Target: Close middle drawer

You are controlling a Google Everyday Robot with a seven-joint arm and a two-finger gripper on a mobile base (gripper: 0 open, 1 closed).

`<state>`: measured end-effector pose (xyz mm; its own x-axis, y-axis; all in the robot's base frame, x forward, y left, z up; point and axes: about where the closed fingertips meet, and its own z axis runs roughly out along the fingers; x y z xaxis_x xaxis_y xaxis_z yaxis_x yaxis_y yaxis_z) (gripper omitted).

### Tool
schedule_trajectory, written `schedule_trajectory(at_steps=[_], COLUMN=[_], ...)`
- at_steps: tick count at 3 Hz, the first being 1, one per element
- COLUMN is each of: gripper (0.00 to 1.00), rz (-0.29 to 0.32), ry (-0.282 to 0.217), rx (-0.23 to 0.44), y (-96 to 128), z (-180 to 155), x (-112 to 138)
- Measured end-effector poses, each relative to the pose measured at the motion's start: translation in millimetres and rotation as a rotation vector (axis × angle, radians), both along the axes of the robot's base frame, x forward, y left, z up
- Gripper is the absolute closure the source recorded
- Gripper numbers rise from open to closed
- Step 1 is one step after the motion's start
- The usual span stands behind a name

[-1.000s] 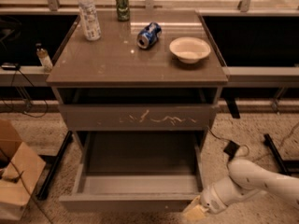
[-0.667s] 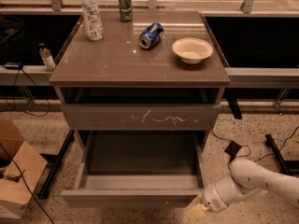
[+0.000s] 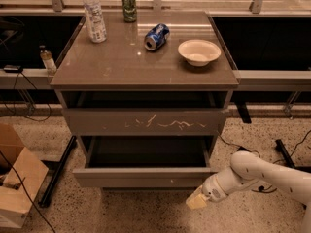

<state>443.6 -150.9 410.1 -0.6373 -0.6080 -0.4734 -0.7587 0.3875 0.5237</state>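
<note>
1. One middle drawer [image 3: 141, 177], second level of the grey-brown cabinet, pulled out partway. The dark inside of the box shows, and the plain front faces the camera with a tiny pale speck right of centre.
2. One other drawer front above it, the scratched drawer front [image 3: 146, 122]. It has pale scratch marks and a dark gap between it and the cabinet top [image 3: 121, 67]. Two drawers in view in all.
3. One gripper [image 3: 197, 201], with a pale tan tip on the end of one white arm [image 3: 262, 171] that comes in from the right. It sits low, just beside the drawer front's lower right corner, near the floor. Can't tell if it touches the front, but it is pressed together. It holds nothing that shows.
4. On the top:
   - one water bottle [image 3: 94, 16], upright at back left
   - two cans: one green can [image 3: 129, 6] upright at the back, and one blue can [image 3: 157, 36] lying on its side near the centre
   - one white bowl [image 3: 199, 52] at the right, apart from the blue can
5. Off the cabinet: one small bottle [image 3: 47, 59] on the left ledge and one cardboard box [image 3: 17, 183] on the floor at left.
6. Against a second ago: the drawer sticks out less and less of its inside shows. The gripper is closer to the cabinet. Items on top haven't moved.
</note>
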Motion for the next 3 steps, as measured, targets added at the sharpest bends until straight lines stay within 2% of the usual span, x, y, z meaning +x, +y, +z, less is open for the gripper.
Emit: schedule_trajectory(at_steps=[1,2,3], gripper=[1.00,1.00,1.00], rz=[-0.037,-0.068,-0.071], ry=[-0.098,-0.223,-0.232], rx=[0.009,0.038,0.040], y=[3.0,4.8,4.8], z=[7.1,17.8,18.7], x=[37.1,90.9,93.0])
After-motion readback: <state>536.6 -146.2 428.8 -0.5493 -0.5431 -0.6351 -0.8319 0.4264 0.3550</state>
